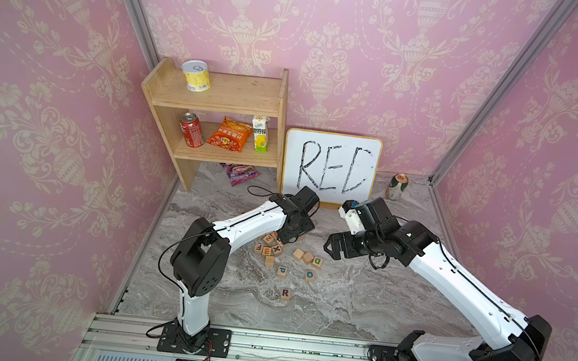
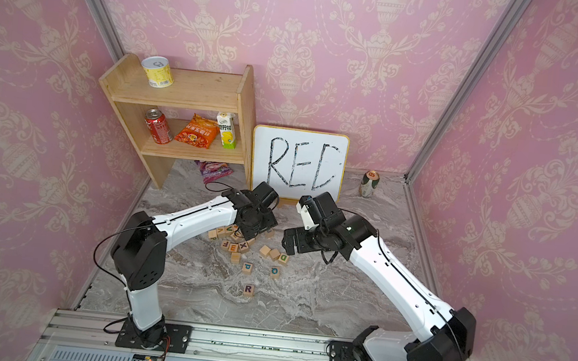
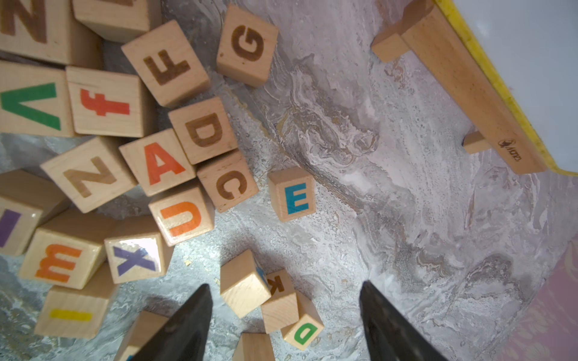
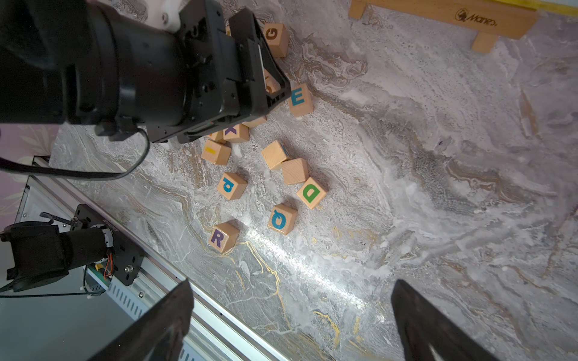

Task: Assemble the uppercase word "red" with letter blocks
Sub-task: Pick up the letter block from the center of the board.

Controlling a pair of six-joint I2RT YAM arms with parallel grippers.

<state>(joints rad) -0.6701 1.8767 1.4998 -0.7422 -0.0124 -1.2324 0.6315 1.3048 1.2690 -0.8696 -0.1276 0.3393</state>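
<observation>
Left gripper and right gripper are open and empty; blue E block sits by the left one, green D block near the right one, purple R block alone, nearest.

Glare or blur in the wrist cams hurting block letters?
Left wrist: glare washes over the purple X block, still readable; the close-up N block is soft. Right wrist: bright sheen streak on the marble table; blue E, green D, purple R read sharp.
</observation>
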